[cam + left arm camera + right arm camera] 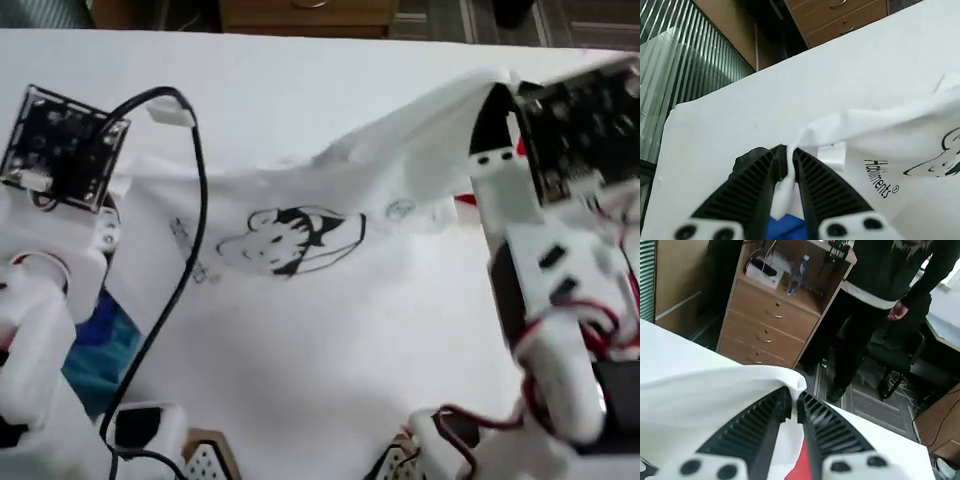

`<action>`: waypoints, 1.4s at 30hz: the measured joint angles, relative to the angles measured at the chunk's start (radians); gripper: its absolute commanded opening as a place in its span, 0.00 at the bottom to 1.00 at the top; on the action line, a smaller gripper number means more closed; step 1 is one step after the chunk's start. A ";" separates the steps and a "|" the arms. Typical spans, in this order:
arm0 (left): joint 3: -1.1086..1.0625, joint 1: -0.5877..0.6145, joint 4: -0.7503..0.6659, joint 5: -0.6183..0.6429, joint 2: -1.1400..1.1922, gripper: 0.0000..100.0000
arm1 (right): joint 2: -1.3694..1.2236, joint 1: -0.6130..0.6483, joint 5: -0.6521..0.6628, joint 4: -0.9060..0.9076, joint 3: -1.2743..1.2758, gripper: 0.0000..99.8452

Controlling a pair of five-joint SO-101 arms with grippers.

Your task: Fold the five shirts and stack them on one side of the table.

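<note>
A white shirt [300,300] with a black cartoon print lies spread over the white table [300,70], its far edge lifted between the two arms. My left gripper [788,156] is shut on a bunched corner of the white shirt [880,130], near the table's left side. My right gripper [794,396] is shut on the white shirt's other corner [715,390], raised high at the right [480,95]. Blue cloth [100,350] peeks from under the shirt by the left arm, and also shows below the left fingers [785,225]. Red cloth [466,200] shows under the right corner.
A black cable [195,200] hangs from the left arm's camera board [60,140] across the shirt. The right arm's white body [550,300] stands over the table's right side. Wooden drawers [770,325] stand beyond the far edge.
</note>
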State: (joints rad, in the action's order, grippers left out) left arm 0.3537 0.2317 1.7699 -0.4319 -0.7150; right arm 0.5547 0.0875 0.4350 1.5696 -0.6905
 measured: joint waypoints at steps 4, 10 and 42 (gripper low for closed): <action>-0.014 0.005 0.000 0.002 -0.054 0.02 | 0.000 0.000 0.000 0.058 -0.118 0.02; -0.161 0.005 0.000 0.002 -0.209 0.02 | 0.002 0.002 0.000 0.115 -0.278 0.02; -0.012 0.005 0.002 0.031 -0.313 0.02 | 0.101 -0.081 0.009 0.008 -0.531 0.02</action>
State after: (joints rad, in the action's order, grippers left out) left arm 0.3414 0.2363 1.7714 -0.4012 -1.0280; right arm 0.6559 0.0061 0.4442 1.5773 -1.2213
